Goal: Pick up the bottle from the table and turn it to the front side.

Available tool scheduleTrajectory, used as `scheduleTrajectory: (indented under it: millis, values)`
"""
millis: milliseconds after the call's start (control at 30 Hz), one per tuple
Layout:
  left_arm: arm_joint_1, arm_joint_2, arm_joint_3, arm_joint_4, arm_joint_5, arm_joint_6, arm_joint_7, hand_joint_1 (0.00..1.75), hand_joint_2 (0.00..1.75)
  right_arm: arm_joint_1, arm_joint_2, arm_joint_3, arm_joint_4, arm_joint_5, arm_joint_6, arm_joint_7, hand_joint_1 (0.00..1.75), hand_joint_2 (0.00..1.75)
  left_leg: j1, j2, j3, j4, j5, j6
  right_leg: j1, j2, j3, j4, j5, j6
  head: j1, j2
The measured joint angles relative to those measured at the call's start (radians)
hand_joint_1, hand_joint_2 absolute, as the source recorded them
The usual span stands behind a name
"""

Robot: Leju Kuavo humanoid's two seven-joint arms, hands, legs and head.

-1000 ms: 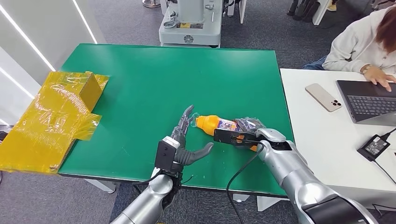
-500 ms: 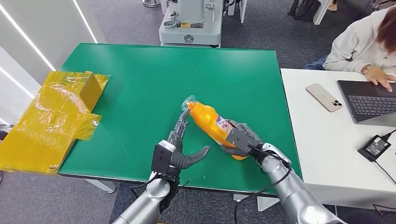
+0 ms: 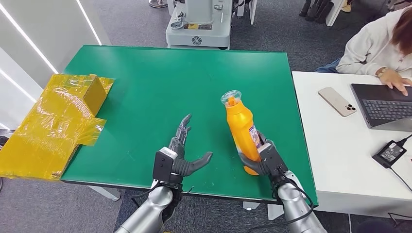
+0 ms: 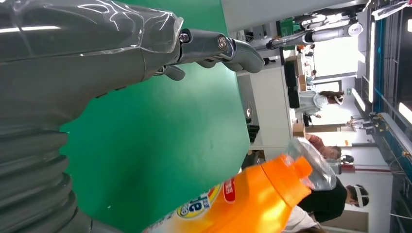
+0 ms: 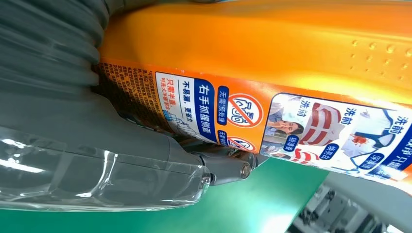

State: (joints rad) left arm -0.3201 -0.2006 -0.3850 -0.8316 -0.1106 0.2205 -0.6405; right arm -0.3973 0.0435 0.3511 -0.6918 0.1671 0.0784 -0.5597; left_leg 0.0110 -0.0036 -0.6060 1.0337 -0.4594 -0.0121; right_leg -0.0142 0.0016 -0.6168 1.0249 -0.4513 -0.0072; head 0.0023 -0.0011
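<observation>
We note the right robot hand (image 3: 262,158) wrapped around the lower body of the orange bottle (image 3: 241,128), holding it nearly upright near the front edge of the green counter (image 3: 145,82). The bottle leans slightly, its clear-capped neck toward the counter's far side. From the right wrist we see its label (image 5: 272,116) close up, blue and white print with small pictures, pressed against the hand's grey cover. The left robot hand (image 3: 180,154) holds nothing: fingers spread and pointing away, thumb out toward the bottle, just beside it but apart. A yellow wrapped box (image 3: 53,124) overhangs the counter's left edge. On the white desk (image 3: 335,145) to the right lie a phone (image 3: 336,101) and a laptop (image 3: 384,104) with a person (image 3: 376,41) at it.
</observation>
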Motion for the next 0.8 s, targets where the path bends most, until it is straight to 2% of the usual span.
scheduleTrajectory:
  millis: [100, 233, 367, 600, 800]
  values:
    - [-0.004, 0.0, 0.008, 0.0, 0.029, -0.049, 0.008, 0.0, 1.75, 0.027, 0.0, -0.017, -0.032, -0.006, -0.016, -0.008, 1.75, 1.75, 0.0, 0.0, 0.0, 0.0, 0.0, 0.0, 0.0, 0.0, 0.0, 0.0, 0.0, 0.0, 0.0, 0.0]
    - [-0.024, -0.003, 0.023, 0.006, 0.112, -0.191, 0.044, 0.0, 1.75, 0.058, 0.007, -0.027, -0.089, 0.018, -0.052, -0.019, 1.75, 1.75, 0.0, 0.0, -0.001, 0.0, 0.0, 0.0, 0.0, 0.0, -0.001, 0.0, 0.0, 0.0, 0.0, 0.0]
    - [-0.076, -0.013, 0.031, 0.037, 0.152, -0.272, 0.083, 0.0, 1.75, 0.074, 0.023, -0.03, -0.178, 0.073, -0.075, -0.014, 1.75, 1.75, 0.0, 0.0, -0.001, 0.0, 0.0, 0.0, 0.0, 0.0, -0.001, 0.0, 0.0, 0.0, 0.0, 0.0]
    - [-0.167, -0.032, 0.057, 0.136, 0.241, -0.415, 0.16, 0.0, 1.75, 0.074, 0.039, 0.004, -0.291, 0.13, -0.059, -0.008, 1.75, 1.75, 0.0, 0.001, -0.001, 0.0, 0.0, 0.0, 0.0, 0.001, -0.001, 0.0, 0.0, 0.0, 0.0, 0.0]
    - [-0.233, -0.037, 0.073, 0.214, 0.268, -0.434, 0.177, 0.0, 1.75, 0.054, 0.056, 0.078, -0.315, 0.155, -0.057, 0.016, 1.75, 1.75, 0.0, 0.0, -0.001, 0.0, 0.0, 0.0, 0.0, 0.0, -0.001, 0.0, 0.0, 0.0, 0.0, 0.0]
